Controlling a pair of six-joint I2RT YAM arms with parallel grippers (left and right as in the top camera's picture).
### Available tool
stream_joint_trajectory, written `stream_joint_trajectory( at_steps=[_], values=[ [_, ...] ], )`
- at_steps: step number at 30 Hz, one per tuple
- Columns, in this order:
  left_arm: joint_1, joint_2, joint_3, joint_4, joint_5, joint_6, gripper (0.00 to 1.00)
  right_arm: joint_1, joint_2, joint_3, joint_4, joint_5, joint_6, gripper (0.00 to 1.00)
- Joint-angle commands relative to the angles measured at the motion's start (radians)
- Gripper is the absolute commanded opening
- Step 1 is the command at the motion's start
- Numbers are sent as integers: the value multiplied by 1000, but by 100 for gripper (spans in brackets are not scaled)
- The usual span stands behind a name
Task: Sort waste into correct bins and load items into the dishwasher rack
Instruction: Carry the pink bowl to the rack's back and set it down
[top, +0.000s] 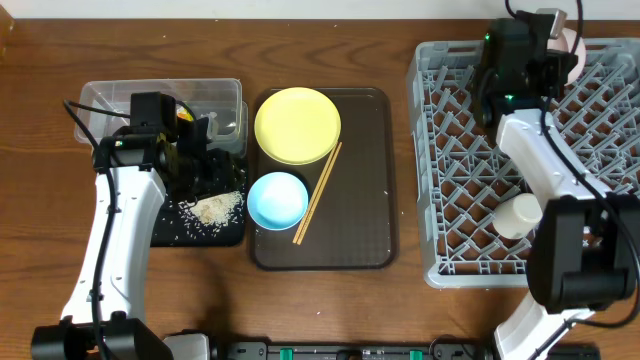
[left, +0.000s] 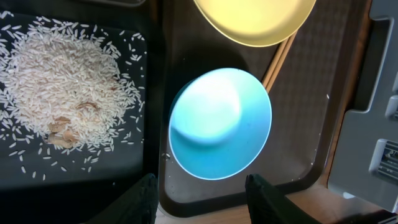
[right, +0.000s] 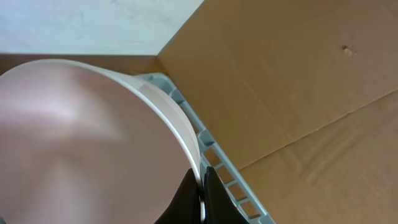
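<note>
Pale pink bowl pinched by its rim in the right gripper at the dishwasher rack far corner - racking step, next likely seat between pegs, release - left gripper spread, empty, near the light blue bowl.

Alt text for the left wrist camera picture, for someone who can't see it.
A light blue bowl sits on a dark brown tray, beyond the open left gripper. Left of it, white rice is heaped on a black tray; a yellow plate and chopsticks show at the top.
</note>
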Motion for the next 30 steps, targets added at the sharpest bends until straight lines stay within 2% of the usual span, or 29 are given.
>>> stream_joint_trajectory(
  at_steps=[1,13,14,16,20,30],
  values=[
    [1,-4,14,-3,-5,5,49,-9,49,8,7,27,-4,1],
    [1,-4,14,-3,-5,5,49,39,125,7,-9,-3,-4,1],
    [1,-4,14,-3,-5,5,53,45,125,7,-10,-4,-4,1],
    [1,-4,14,-3,-5,5,54,57,125,7,-25,-12,-4,1],
    [1,-4,14,-3,-5,5,54,77,125,7,-113,-56,-3,1],
    [1,-4,14,-3,-5,5,55,147,123,7,-372,-60,132,1]
  ],
)
